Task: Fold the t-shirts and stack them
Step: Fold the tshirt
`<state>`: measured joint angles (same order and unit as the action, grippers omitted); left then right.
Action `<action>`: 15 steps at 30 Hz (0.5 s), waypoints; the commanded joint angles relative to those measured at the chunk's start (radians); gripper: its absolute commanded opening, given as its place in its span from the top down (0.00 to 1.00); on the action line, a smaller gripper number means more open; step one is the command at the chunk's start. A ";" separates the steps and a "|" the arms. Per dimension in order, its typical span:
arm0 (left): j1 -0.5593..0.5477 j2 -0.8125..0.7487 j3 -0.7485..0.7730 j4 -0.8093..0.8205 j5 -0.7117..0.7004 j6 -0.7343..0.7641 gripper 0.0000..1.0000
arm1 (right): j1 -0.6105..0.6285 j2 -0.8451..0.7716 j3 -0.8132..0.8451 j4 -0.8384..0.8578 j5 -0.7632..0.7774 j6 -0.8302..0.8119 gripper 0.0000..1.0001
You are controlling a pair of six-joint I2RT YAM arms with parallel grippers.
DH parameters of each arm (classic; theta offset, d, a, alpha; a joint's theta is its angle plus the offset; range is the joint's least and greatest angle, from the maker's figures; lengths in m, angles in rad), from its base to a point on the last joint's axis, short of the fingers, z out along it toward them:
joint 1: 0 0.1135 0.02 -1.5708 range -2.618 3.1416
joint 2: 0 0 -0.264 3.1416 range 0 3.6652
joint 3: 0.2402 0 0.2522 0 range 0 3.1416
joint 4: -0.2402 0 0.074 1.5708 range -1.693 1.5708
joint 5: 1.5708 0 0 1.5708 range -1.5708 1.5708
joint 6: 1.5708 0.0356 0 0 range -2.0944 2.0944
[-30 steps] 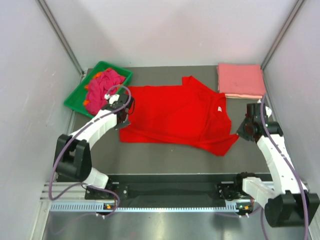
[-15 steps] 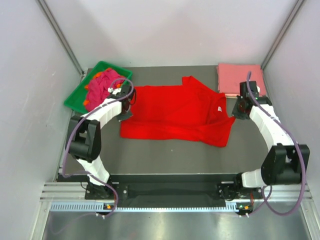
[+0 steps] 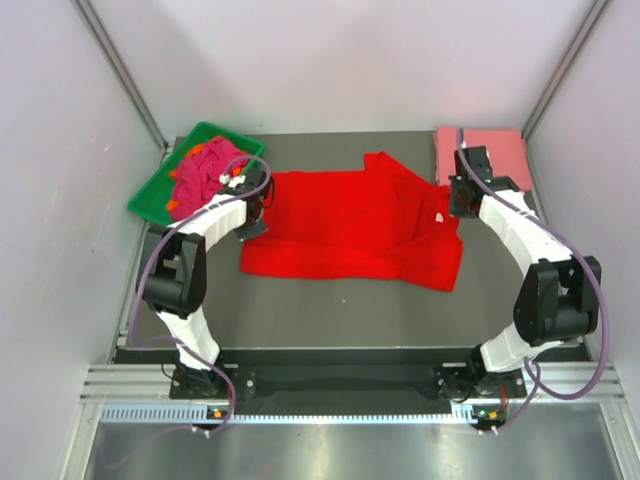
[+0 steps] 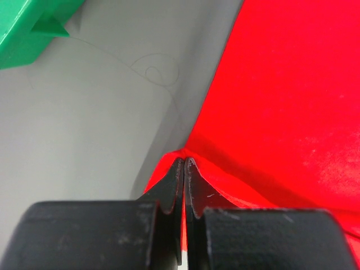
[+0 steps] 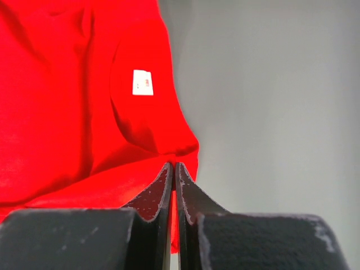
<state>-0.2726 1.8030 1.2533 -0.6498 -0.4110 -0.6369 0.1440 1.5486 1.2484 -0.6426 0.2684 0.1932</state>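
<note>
- Two grippers are clamped on one red t-shirt (image 3: 350, 225). The left gripper (image 4: 184, 163) nips a raised fold at its edge, and the right gripper (image 5: 173, 166) nips the edge below the collar.
- Bare table (image 4: 84, 112) opens to the left of the left fingers (image 4: 171, 185), up to the green tray (image 4: 22, 28). There is more bare table to the right of the right fingers (image 5: 160, 188).
- One white neck label (image 5: 142, 82) sits ahead and left of the right fingers; its print is too small to read.
- One salmon pink folded stack (image 3: 510, 160) lies beyond the right fingers, and one magenta-and-orange heap (image 3: 205, 170) fills the tray.
</note>
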 commanded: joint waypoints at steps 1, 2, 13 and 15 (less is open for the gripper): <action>0.004 0.012 0.032 0.032 -0.038 0.005 1.00 | 0.037 0.031 0.071 0.061 0.093 -0.083 1.00; 0.004 0.015 0.034 0.033 -0.044 0.008 1.00 | 0.040 0.044 0.077 0.069 0.103 -0.093 1.00; 0.004 0.052 0.038 0.036 -0.045 -0.010 1.00 | 0.106 0.056 0.089 0.210 0.186 -0.227 1.00; 0.004 0.055 0.038 0.036 -0.051 -0.014 1.00 | 0.111 0.061 0.076 0.233 0.192 -0.248 1.00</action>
<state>-0.2726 1.8580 1.2663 -0.6426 -0.4309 -0.6342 0.2363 1.6123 1.2984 -0.5125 0.4068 0.0154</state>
